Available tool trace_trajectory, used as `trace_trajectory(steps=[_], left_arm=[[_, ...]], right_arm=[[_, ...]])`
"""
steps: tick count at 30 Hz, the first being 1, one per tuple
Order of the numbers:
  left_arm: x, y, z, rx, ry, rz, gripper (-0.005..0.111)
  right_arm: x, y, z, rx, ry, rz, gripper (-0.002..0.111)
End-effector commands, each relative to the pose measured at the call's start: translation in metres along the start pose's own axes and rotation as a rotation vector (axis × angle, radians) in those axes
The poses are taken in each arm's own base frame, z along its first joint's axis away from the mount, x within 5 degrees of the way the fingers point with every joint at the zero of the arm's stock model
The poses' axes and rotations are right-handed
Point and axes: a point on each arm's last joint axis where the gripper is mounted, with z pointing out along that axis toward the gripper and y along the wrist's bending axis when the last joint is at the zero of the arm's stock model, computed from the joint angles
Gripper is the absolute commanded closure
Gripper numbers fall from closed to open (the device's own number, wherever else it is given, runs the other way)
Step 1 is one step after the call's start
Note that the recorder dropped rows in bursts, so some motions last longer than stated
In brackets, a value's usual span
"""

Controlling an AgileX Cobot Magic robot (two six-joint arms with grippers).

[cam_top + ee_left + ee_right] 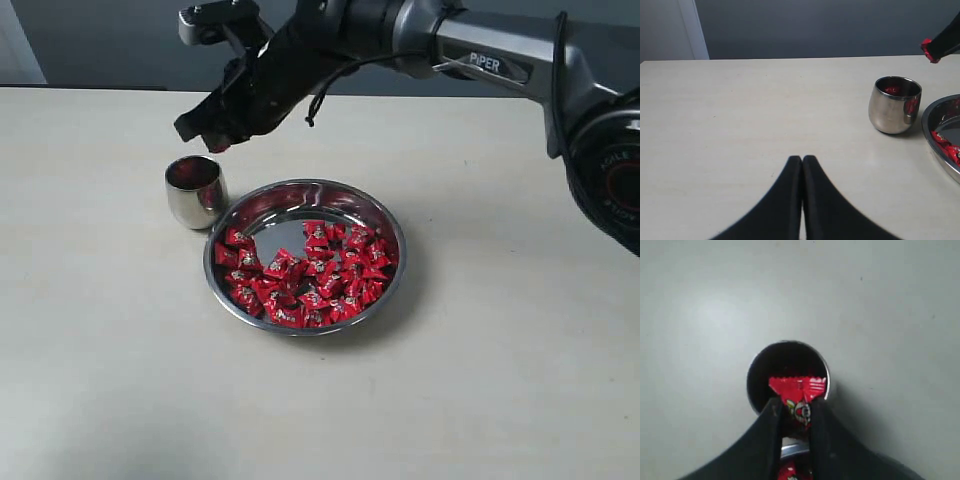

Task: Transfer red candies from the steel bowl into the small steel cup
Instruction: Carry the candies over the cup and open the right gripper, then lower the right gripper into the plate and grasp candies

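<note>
Right gripper [796, 407] pinched narrow on one red candy [797, 389], hanging over the small steel cup [196, 188], which stands toward the table's [520, 400] far edge, just beside the steel bowl [392, 232]; left gripper [802, 160] closed, empty. It should centre, drop lower, then release so nothing bounces out. Right wrist view shows alignment over the mouth; exterior and left wrist views show the height gap.

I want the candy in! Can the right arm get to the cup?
Probably yes: the right arm holds a candy in its jaws above the cup's open mouth, nothing between.
</note>
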Motion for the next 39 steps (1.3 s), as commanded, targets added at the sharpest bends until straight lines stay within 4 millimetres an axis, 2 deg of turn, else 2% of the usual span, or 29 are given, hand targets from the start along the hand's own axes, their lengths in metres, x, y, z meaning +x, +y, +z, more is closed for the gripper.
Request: trace_trajectory(steps=[1, 12, 18, 20, 22, 26, 28, 31, 35, 39], left_arm=[[0.000, 0.000, 0.000, 0.005, -0.011, 0.000, 0.106], [0.000, 0.000, 0.000, 0.005, -0.011, 0.000, 0.106], [0.000, 0.000, 0.000, 0.005, -0.011, 0.000, 0.106], [0.000, 0.000, 0.000, 0.005, -0.011, 0.000, 0.106], [0.000, 0.000, 0.000, 0.005, -0.011, 0.000, 0.106], [0.000, 0.000, 0.000, 0.005, -0.011, 0.000, 0.106], [0.000, 0.000, 0.000, 0.005, -0.011, 0.000, 0.106], [0.000, 0.000, 0.000, 0.005, -0.011, 0.000, 0.106], [0.000, 0.000, 0.000, 0.005, -0.011, 0.000, 0.106], [0.000, 0.000, 0.000, 0.005, -0.011, 0.000, 0.106]], right_arm=[[-0.009, 0.003, -0.005, -0.031, -0.079, -0.024, 0.109], [-0.014, 0.002, -0.006, -0.021, -0.125, -0.063, 0.108], [-0.013, 0.002, -0.005, -0.021, -0.123, -0.075, 0.090], [-0.008, 0.000, 0.003, -0.023, -0.105, -0.077, 0.085], [0.002, -0.003, 0.017, -0.043, -0.066, -0.055, 0.085], [0.010, -0.005, 0.029, -0.066, -0.037, -0.037, 0.085], [0.010, -0.004, 0.029, -0.073, -0.043, -0.049, 0.081], [0.009, -0.003, 0.029, -0.087, -0.055, -0.042, 0.063], [0.008, -0.002, 0.022, -0.092, -0.030, -0.066, 0.063], [0.016, -0.003, 0.007, -0.028, 0.142, -0.089, 0.063]])
